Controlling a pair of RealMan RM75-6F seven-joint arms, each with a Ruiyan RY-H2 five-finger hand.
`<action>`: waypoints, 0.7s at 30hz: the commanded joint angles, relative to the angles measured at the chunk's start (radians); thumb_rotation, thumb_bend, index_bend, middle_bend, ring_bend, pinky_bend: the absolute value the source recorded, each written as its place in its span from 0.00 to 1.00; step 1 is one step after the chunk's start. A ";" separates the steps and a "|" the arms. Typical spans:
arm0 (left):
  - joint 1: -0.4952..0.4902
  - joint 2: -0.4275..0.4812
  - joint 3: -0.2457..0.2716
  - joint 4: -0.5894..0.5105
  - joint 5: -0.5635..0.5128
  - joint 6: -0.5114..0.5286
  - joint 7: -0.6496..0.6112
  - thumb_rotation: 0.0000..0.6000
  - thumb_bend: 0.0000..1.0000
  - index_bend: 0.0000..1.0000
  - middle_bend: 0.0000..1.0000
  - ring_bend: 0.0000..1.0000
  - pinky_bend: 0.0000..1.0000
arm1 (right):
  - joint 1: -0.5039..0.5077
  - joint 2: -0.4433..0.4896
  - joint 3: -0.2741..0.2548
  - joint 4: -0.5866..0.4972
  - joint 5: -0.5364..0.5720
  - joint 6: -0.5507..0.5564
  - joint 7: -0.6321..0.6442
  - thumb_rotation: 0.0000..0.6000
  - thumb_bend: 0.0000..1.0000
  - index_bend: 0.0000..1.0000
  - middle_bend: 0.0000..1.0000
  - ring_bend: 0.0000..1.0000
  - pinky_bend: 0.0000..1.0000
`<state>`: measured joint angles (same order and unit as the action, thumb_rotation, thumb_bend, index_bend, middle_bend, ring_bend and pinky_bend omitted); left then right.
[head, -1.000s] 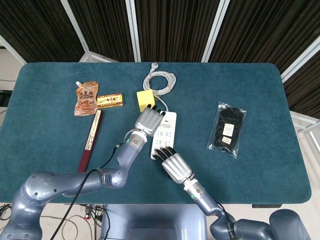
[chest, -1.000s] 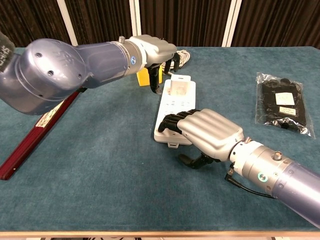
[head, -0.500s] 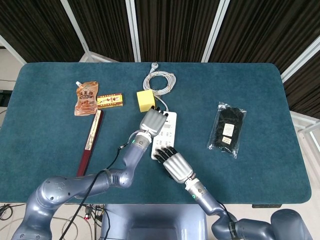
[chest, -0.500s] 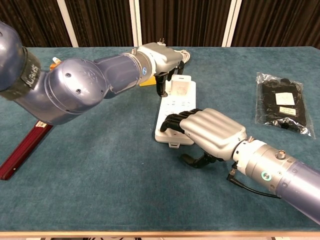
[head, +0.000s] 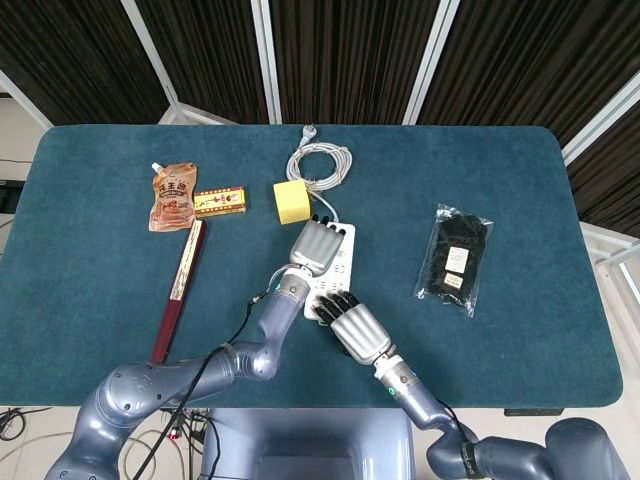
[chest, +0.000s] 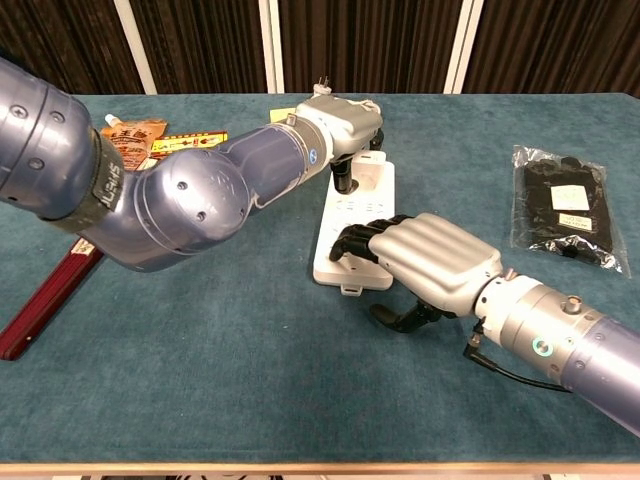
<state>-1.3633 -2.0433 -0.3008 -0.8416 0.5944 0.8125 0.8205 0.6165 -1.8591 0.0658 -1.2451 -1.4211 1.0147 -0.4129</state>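
Dark curtains hang behind a teal tabletop (head: 100, 270), and near its middle lies a white power strip (chest: 355, 225), long side running away from the robot. Both hands are at it. From where I stand, the left hand (head: 318, 243) sits over the far half of the strip, its dark fingers (chest: 342, 180) pointing down onto the white casing; in the chest view they touch it, though I cannot tell whether they actually clasp it. The right hand (chest: 425, 262) lies over the near end, palm down, its black fingertips (chest: 356, 242) resting on the strip's top face and its thumb tucked below beside the near right corner; whether it truly grips the strip is hard to tell from here.

Just beyond the strip sits a yellow block (head: 292, 201), and behind that a coiled white cable (head: 319, 162) with its plug toward the far edge. Off to the left lie a brown snack pouch (head: 172, 197), a small flat packet (head: 220, 203) beside it, and a long dark red box (head: 181, 281) stretching toward the near edge. Well apart on the right lies a clear bag of black items (head: 454, 258).
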 joint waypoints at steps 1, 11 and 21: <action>0.005 -0.006 -0.005 0.009 0.002 -0.002 0.001 1.00 0.38 0.38 0.40 0.20 0.25 | 0.000 0.001 -0.001 -0.002 -0.002 0.002 0.001 1.00 0.49 0.25 0.27 0.20 0.24; 0.010 -0.036 -0.012 0.054 0.013 -0.019 0.014 1.00 0.32 0.37 0.40 0.20 0.26 | -0.001 0.004 -0.002 0.001 0.000 0.002 0.003 1.00 0.49 0.25 0.27 0.20 0.24; 0.001 -0.086 -0.025 0.129 0.043 -0.028 0.018 1.00 0.32 0.39 0.43 0.20 0.28 | -0.007 0.012 -0.004 0.007 0.002 0.006 0.012 1.00 0.49 0.25 0.27 0.20 0.24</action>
<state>-1.3602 -2.1212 -0.3233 -0.7222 0.6301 0.7855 0.8394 0.6099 -1.8475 0.0615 -1.2383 -1.4193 1.0207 -0.4015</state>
